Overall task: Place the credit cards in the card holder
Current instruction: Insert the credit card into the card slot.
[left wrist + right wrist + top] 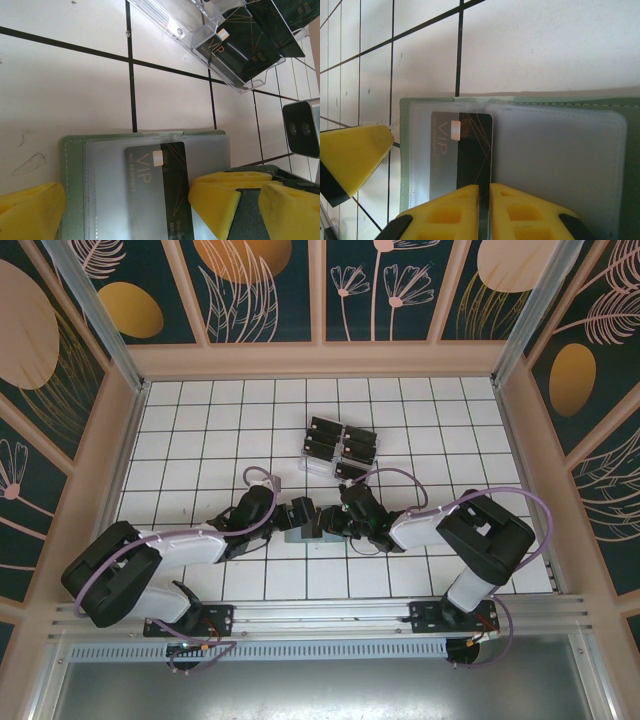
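Observation:
The sage-green card holder (405, 150) lies open on the white tiles, its clear sleeves facing up. One black credit card (470, 150) marked VIP sits partway inside a sleeve (155, 190). My right gripper (484, 189) is shut to a narrow slit, and its yellow fingertips rest on the card's near end. My left gripper (150, 207) is open wide, one finger (30, 210) on the holder's outer edge. From above, both grippers (298, 512) (335, 523) meet over the holder (300, 535). Several more credit cards (340, 440) stand in a rack.
The clear plastic slotted rack (200, 35) with its black cards (245, 45) stands just beyond the holder, toward the back middle (318, 466). The right wrist's camera housing (301, 129) is close on the right. Wooden walls (320, 360) enclose the tiled floor.

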